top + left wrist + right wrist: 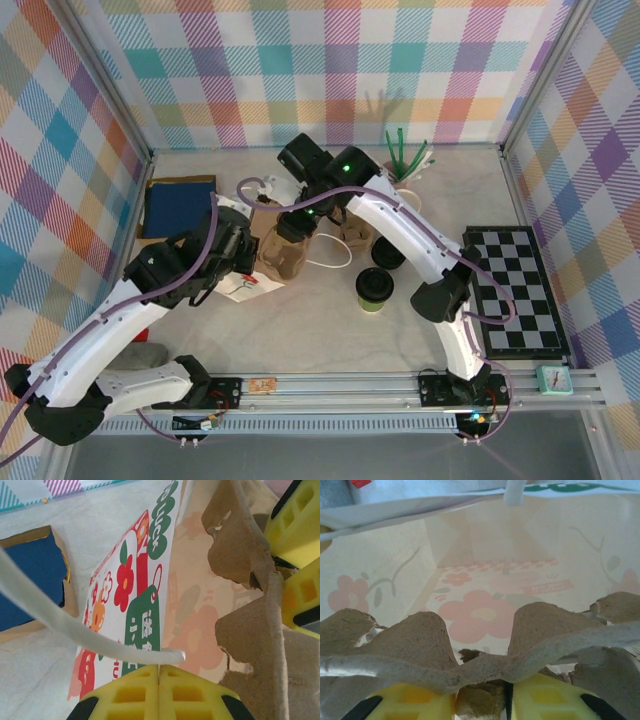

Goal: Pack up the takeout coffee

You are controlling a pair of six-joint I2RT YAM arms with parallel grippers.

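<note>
While the left gripper [159, 690] has its yellow fingers pressed fully together on the rim of the bag [135, 595], pinching the paper wall where the printed outside meets the plain inside, the right gripper [482, 700] stands partly open, clamped on the edge of a brown pulp carrier [425, 640]. A white handle [60, 620] of the bag crosses just above the left gripper's fingers and ends right over them. Ahead of the right gripper, the carrier's scalloped edge lies across the bag's mouth. Beyond it the inside of the bag runs to its floor, with a flower print showing faintly through the paper. From the left wrist, the carrier rises to the right of the left gripper, with the right gripper's yellow fingers [300, 535] on it. The coffee [374, 288], a green cup under a black lid, stands upright on the table [300, 340], outside the bag. It is to the right of the right gripper and nearer the arm bases, and neither gripper touches it.
</note>
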